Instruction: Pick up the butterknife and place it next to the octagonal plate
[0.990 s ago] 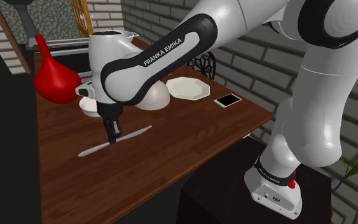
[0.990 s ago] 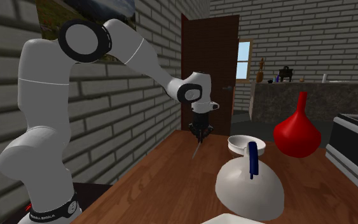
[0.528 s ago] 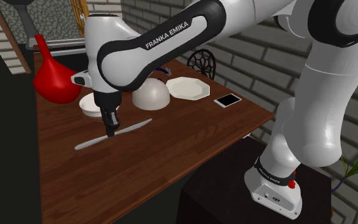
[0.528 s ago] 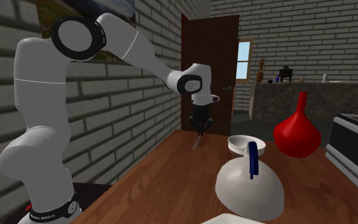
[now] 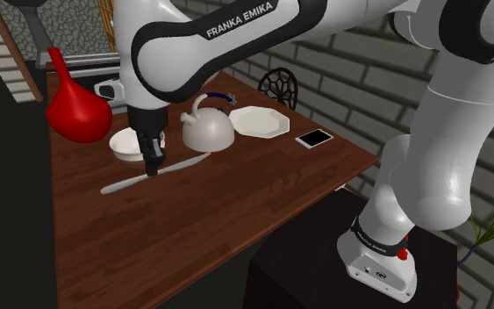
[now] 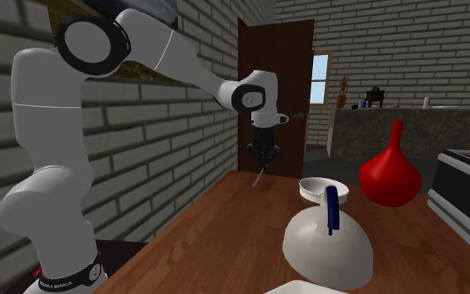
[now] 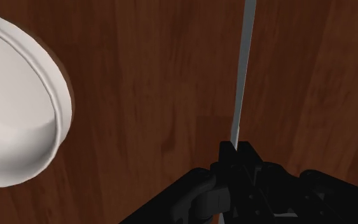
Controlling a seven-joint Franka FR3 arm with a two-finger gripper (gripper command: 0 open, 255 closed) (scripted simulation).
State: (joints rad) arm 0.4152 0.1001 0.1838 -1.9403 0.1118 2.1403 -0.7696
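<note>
The gripper clamps the thin, stiff, probably light butterknife near its middle, where it should balance, though its smooth sides might slip.

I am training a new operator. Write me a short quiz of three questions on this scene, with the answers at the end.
1. True or false: the claw is shut on the knife.
2. Fill the gap: in the shoulder view, the phone lies on the table to the ___ of the plate.
3. In the shoulder view, what stands between the bowl and the plate? A. kettle B. phone C. knife
Key: 1 true; 2 right; 3 A.
</note>
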